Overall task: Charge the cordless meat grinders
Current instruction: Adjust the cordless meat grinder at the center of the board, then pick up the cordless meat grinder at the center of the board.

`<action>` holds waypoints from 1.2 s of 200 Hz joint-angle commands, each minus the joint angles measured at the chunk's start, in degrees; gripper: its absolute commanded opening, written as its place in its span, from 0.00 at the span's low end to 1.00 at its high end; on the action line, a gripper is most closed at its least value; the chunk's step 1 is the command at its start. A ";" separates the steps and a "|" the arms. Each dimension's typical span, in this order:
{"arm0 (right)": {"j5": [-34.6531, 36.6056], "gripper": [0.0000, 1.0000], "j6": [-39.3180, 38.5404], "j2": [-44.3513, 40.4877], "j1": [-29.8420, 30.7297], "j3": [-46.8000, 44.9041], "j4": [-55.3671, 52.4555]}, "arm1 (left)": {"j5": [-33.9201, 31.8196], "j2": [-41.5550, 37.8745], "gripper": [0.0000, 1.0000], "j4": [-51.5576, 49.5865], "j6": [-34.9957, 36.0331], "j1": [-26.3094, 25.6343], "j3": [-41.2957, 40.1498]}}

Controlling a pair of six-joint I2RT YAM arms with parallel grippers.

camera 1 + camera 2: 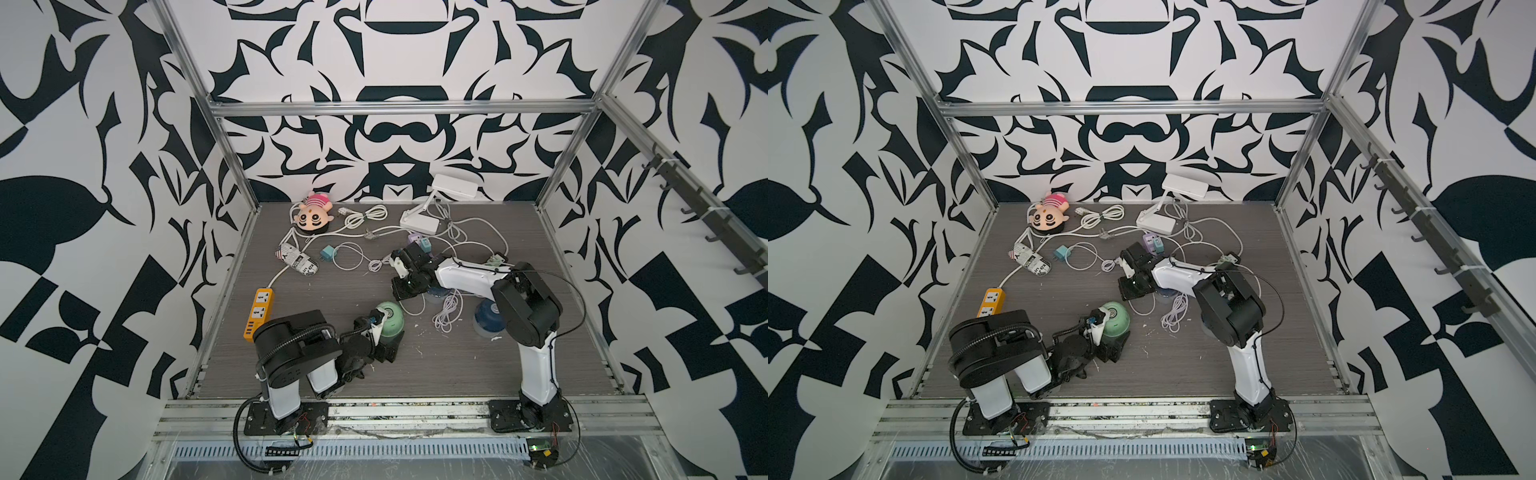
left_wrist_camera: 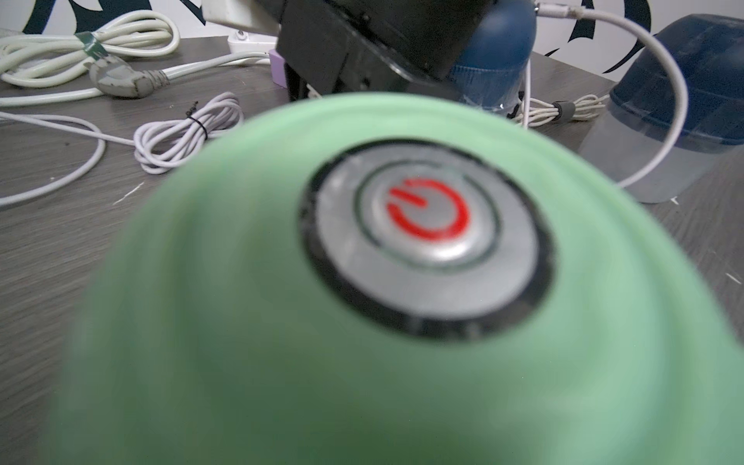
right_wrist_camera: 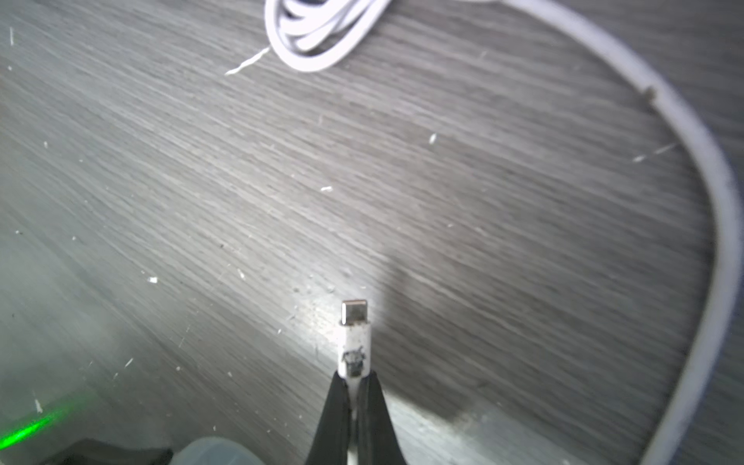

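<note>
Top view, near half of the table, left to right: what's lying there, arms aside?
orange power strip → mint green grinder → bundled white cable → navy blue grinder. A second navy one sits under the right arm. It is mostly hidden, so it is left out.

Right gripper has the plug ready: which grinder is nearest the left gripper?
The mint green grinder, right at the left gripper; the two navy grinders sit by the right arm.
</note>
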 commanded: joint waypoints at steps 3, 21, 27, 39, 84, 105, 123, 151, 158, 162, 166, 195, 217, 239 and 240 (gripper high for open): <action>-1.09 0.00 -0.69 -1.05 -0.05 0.71 -1.13 | -4.56 -1.35 0.99 0.03 0.59 -0.08 -1.29; -1.82 0.00 -1.07 -0.87 0.25 0.84 -1.13 | -5.36 -2.00 1.00 -1.64 2.49 0.09 -0.53; -2.12 0.00 -1.22 -0.78 0.43 0.86 -1.13 | -5.23 -2.10 0.99 -2.59 3.12 0.17 -0.06; -2.30 0.00 -1.72 -0.62 1.09 1.22 -1.29 | -4.67 -2.19 0.99 -4.61 4.01 0.25 1.12; -5.29 0.00 -3.10 0.99 3.58 3.28 -1.63 | -4.04 -0.62 1.00 -1.63 4.59 2.86 1.94; -7.17 0.00 -3.81 1.99 4.64 4.70 -1.98 | -2.05 0.04 0.99 -0.92 4.53 4.40 2.27; -8.00 0.00 -4.15 2.88 5.29 5.82 -2.55 | -0.78 0.64 0.99 -0.71 4.68 5.40 2.53; -8.43 0.00 -4.10 3.76 5.49 6.59 -2.79 | 1.17 1.62 0.99 -0.24 4.78 6.36 3.05; -8.45 0.00 -4.09 3.87 5.49 6.67 -2.88 | 1.62 1.88 1.00 -0.40 4.93 6.35 3.27; -8.44 0.00 -4.09 3.95 5.48 6.72 -3.01 | 1.83 2.01 0.99 -0.49 4.90 6.35 3.36; -8.45 0.00 -4.08 4.05 5.49 6.81 -3.10 | 2.02 2.13 0.99 -0.59 4.93 6.35 3.57; -8.52 0.00 -3.93 3.88 5.45 6.36 -3.06 | 2.87 2.80 0.90 -0.60 4.78 6.40 4.10; -7.68 0.00 -3.41 2.98 5.49 6.15 -3.12 | 2.33 2.37 0.80 0.01 4.77 6.39 4.10; -4.75 0.00 -2.76 0.97 5.49 6.22 -4.42 | 0.49 0.18 0.72 0.15 4.95 6.35 3.70; -4.49 0.00 -2.68 0.84 5.44 6.19 -4.53 | 0.40 0.07 0.71 0.13 5.00 6.35 3.71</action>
